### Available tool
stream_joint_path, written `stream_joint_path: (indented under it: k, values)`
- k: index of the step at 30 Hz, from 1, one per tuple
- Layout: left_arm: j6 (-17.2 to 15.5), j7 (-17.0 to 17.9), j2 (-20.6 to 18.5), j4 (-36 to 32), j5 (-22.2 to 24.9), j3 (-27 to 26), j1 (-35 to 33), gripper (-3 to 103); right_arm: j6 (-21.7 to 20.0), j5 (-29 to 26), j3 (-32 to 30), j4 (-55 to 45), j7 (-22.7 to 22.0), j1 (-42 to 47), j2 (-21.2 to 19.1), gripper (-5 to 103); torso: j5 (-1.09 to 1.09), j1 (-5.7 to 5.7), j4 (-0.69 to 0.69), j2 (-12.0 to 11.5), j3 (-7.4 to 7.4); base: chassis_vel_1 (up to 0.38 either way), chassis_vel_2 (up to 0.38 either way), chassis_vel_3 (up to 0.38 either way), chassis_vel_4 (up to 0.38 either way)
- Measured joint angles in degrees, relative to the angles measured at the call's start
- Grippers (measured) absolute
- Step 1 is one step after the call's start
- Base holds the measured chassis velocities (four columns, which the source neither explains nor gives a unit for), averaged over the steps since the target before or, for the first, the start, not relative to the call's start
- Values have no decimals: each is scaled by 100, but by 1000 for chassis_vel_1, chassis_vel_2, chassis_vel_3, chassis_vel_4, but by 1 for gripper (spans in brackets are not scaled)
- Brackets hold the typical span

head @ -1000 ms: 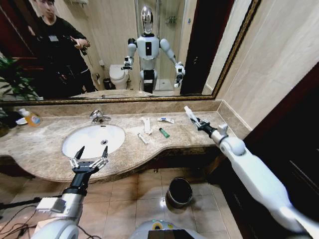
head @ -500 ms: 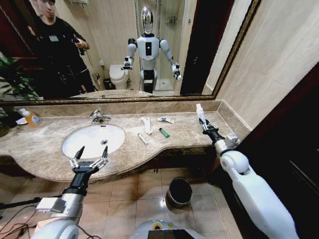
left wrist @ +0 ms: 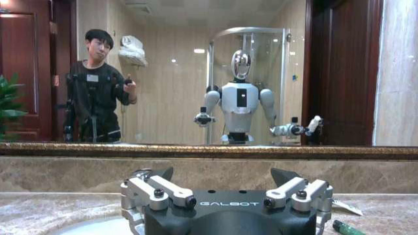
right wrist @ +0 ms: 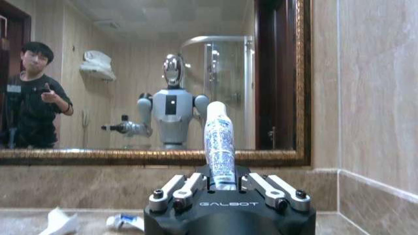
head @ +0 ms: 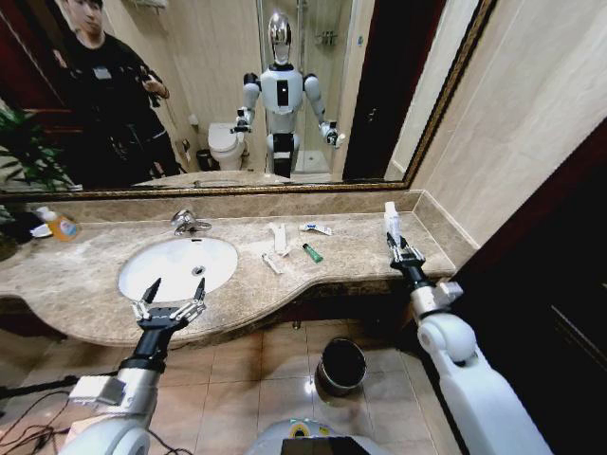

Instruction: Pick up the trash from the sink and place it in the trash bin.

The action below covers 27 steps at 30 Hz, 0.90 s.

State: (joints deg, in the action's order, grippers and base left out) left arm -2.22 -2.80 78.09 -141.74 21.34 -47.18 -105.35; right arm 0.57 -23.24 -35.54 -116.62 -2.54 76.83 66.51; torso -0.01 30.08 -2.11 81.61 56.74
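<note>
On right claw point(right wrist: 225, 188), "GALBOT", tube point(right wrist: 220, 147) print illegible

The white tube's point(right wrist: 220, 147) base is hidden inside the right tool point(right wrist: 225, 188).

Bench point(head: 85, 284) open between sink point(head: 177, 265) and scattered trash point(head: 312, 252). Faucet point(head: 187, 222) obstructs the far sink rim. Right wall point(head: 531, 123) confines the right tool point(head: 392, 230). Floor around the trash bin point(head: 341, 365) is unobstructed.
</note>
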Motion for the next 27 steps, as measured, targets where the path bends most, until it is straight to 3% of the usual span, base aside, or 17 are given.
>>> stream_joint_path:
  k: [14,27]
  values:
    - [0,0,0,0,0,0,0,100,1518,669,140,746,190,1290,749,22,0,-1,1,-1,0,0,0,0,0]
    - [0,0,0,0,0,0,0,100,2514,900,636,2056,-57,1408,659,22,1,-1,1,-1,0,0,0,0,0]
